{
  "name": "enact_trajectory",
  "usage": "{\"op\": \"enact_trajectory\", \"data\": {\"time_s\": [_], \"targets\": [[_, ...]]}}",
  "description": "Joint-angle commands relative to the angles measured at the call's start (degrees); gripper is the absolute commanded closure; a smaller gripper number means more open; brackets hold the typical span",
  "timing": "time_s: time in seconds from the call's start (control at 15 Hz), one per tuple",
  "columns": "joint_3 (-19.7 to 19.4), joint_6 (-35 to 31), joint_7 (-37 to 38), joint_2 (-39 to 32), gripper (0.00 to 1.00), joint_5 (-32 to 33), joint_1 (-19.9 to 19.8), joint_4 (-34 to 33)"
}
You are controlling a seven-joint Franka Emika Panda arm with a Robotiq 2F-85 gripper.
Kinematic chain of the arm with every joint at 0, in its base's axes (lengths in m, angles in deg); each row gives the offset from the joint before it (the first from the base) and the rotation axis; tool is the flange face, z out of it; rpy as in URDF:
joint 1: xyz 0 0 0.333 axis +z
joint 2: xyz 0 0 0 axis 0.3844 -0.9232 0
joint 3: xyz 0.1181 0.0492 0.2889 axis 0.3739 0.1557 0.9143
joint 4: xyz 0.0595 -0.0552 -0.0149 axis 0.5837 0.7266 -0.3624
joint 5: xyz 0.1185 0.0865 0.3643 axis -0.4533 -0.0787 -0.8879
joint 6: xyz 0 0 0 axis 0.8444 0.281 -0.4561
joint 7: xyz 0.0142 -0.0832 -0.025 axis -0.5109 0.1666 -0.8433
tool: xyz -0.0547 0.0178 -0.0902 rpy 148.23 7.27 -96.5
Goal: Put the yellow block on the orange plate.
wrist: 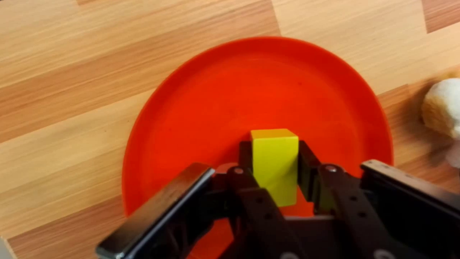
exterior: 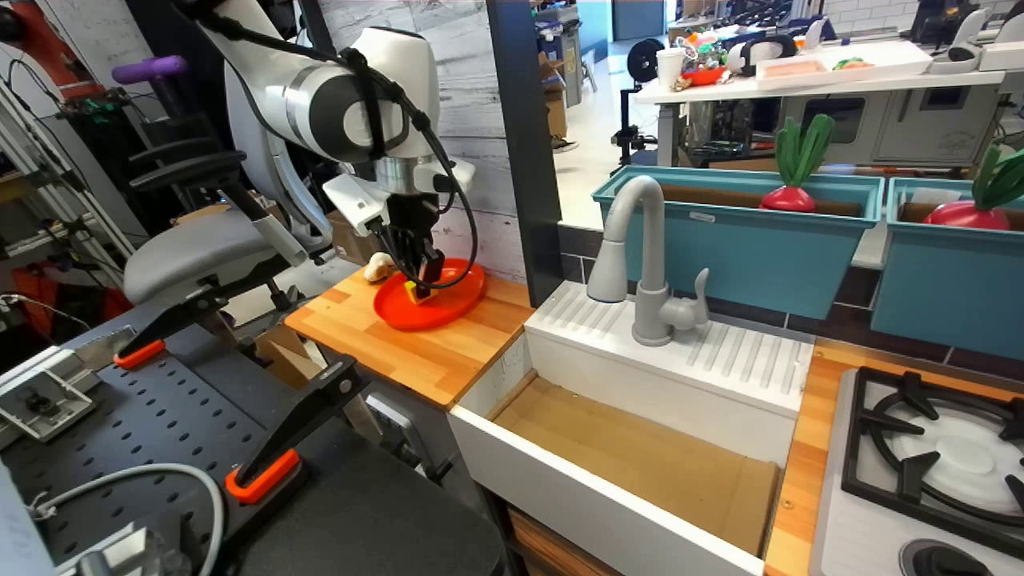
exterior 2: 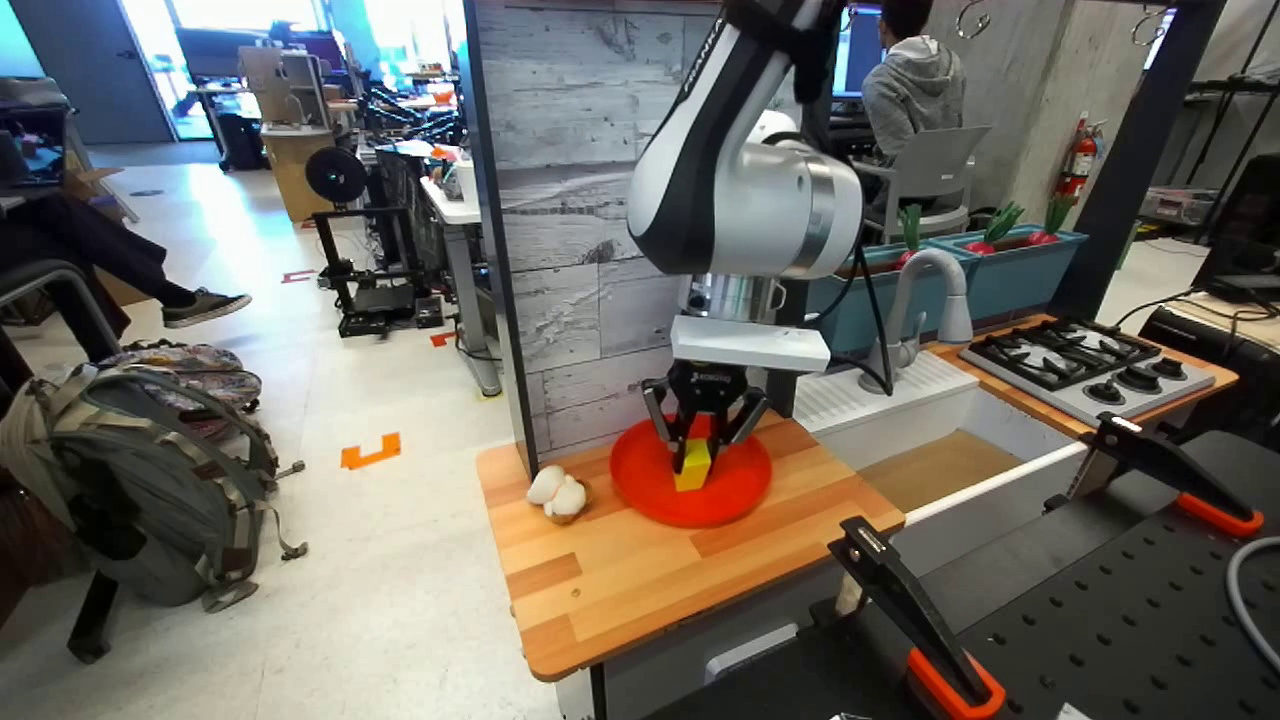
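The yellow block (wrist: 276, 162) is a small bright block held upright between the two black fingertips of my gripper (wrist: 275, 153) in the wrist view. A fingertip pad lies against each side of it. The round orange plate (wrist: 215, 108) lies directly beneath, with the block over its inner area. In both exterior views the block (exterior: 418, 293) (exterior 2: 692, 470) is within the rim of the plate (exterior: 448, 310) (exterior 2: 650, 490), at the fingertips of the gripper (exterior: 427, 282) (exterior 2: 697, 455) that points down. I cannot tell whether its underside touches the plate. The finger linkages hide part of the plate in the wrist view.
The plate sits on a wooden counter (exterior 2: 620, 590). A whitish garlic-like object (exterior 2: 557, 494) stands beside the plate. A panelled wall (exterior 2: 570, 300) rises behind. The sink (exterior: 640, 464) with its faucet (exterior: 652, 264) adjoins the counter, with a stove (exterior: 944, 456) beyond.
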Motion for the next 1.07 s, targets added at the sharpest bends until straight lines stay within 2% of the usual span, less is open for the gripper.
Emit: {"op": "enact_trajectory", "data": {"time_s": [0.0,0.2,0.33,0.4,0.6,0.87,0.93,1.0], "targets": [[-0.51,3.13,1.05,-1.56,0.41,-0.72,0.63,-3.73],[0.07,3.26,0.46,-0.95,0.20,-0.97,0.19,-3.69],[0.19,2.00,0.06,0.58,0.05,-0.86,0.27,-2.10],[0.77,0.78,-0.72,2.31,0.01,-1.01,0.02,-0.03],[2.33,-4.51,-3.17,7.28,0.00,-1.05,-0.15,6.45],[5.84,-16.04,-8.28,16.92,0.00,-0.44,-1.13,19.02],[3.72,-12.04,-5.21,10.33,0.00,-0.30,0.42,10.67],[4.33,-13.50,-5.98,12.56,0.00,-0.24,0.39,13.34]]}}
